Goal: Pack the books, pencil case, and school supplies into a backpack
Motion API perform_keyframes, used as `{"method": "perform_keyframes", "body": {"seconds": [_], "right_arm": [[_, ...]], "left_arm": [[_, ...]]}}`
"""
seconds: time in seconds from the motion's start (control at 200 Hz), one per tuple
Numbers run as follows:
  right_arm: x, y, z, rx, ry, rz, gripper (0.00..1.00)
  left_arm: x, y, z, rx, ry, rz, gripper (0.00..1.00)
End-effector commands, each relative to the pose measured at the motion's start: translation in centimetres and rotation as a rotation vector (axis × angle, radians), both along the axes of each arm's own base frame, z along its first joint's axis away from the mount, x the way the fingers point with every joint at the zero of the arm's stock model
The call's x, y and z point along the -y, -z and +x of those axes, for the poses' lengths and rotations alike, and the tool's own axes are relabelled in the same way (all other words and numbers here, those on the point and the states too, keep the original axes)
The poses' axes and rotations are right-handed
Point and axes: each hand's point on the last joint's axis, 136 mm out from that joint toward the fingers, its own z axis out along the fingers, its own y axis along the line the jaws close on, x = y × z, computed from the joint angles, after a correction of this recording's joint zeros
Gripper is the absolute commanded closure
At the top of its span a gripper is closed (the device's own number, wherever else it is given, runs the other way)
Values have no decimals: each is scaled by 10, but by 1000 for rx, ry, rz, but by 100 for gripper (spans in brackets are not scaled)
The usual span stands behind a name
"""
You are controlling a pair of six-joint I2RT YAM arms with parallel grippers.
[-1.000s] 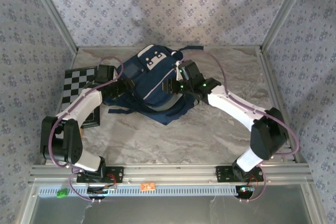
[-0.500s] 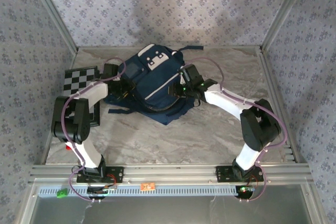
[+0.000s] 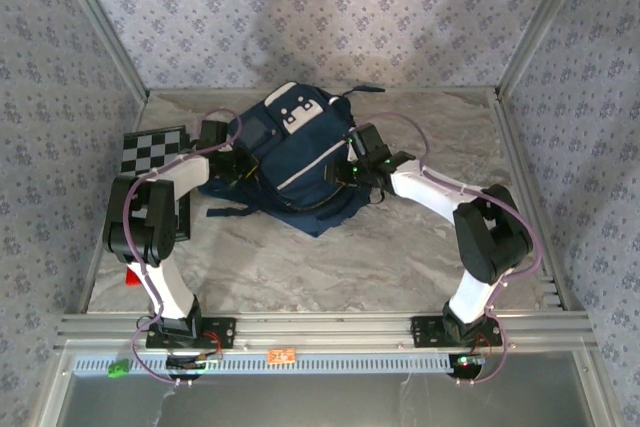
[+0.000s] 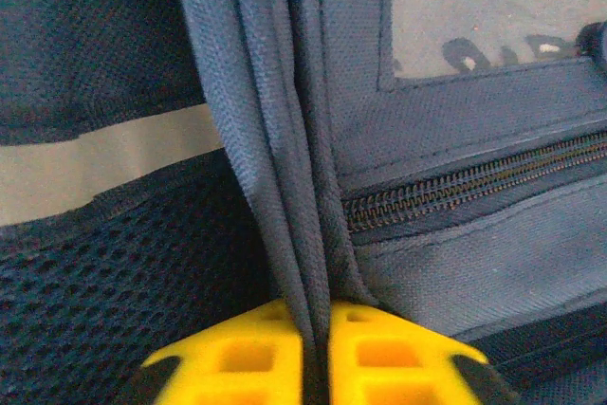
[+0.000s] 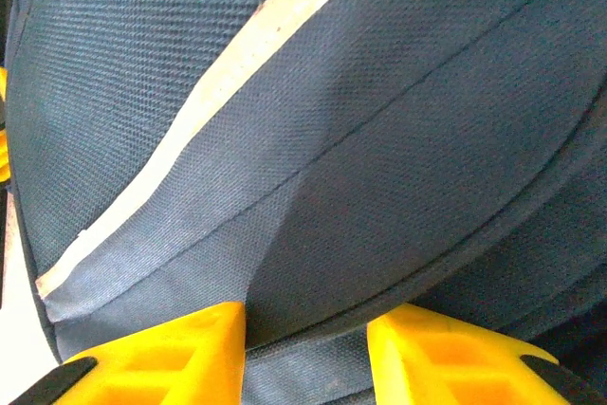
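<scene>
The navy backpack (image 3: 290, 152), with white patches and a white diagonal stripe, lies in the middle of the table. My left gripper (image 3: 238, 163) is at its left side. In the left wrist view this gripper (image 4: 318, 320) is shut on a fold of the backpack's navy fabric (image 4: 275, 139), beside a zip (image 4: 474, 182). My right gripper (image 3: 342, 174) is at the backpack's right side. Its yellow fingers (image 5: 180, 348) stand open around the edge of the backpack's fabric. The books, pencil case and school supplies are out of view.
A black-and-white checkered board (image 3: 150, 150) lies at the table's left, partly under my left arm. A small red item (image 3: 133, 277) sits near the left front edge. Metal frame posts and patterned walls close in the sides and back. Bare marble table (image 3: 320, 267) lies in front.
My left gripper has closed onto the backpack's fabric. Both arms have folded their elbows in towards the bases, and the backpack's top has lifted slightly.
</scene>
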Motion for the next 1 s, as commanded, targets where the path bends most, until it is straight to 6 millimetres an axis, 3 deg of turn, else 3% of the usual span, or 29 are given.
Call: {"method": "perform_keyframes", "body": {"seconds": [0.0, 0.245, 0.385, 0.54, 0.685, 0.86, 0.994], "right_arm": [[18, 6, 15, 0, 39, -42, 60], [42, -12, 53, 53, 64, -61, 57], [53, -24, 55, 65, 57, -91, 55], [50, -45, 26, 81, 9, -133, 47], [36, -58, -15, 89, -43, -184, 43], [-1, -58, -64, 84, -93, -214, 42], [-49, -49, -90, 79, -165, -162, 49]], "left_arm": [[5, -9, 2, 34, -23, -27, 99], [30, -36, -26, 51, -6, -80, 100], [32, -43, -37, 35, -54, -124, 100], [41, -59, -44, 54, -64, -163, 100], [47, -66, -51, 59, -95, -208, 100], [52, -77, -60, 72, -96, -250, 100], [58, -84, -64, 81, -86, -274, 100]]}}
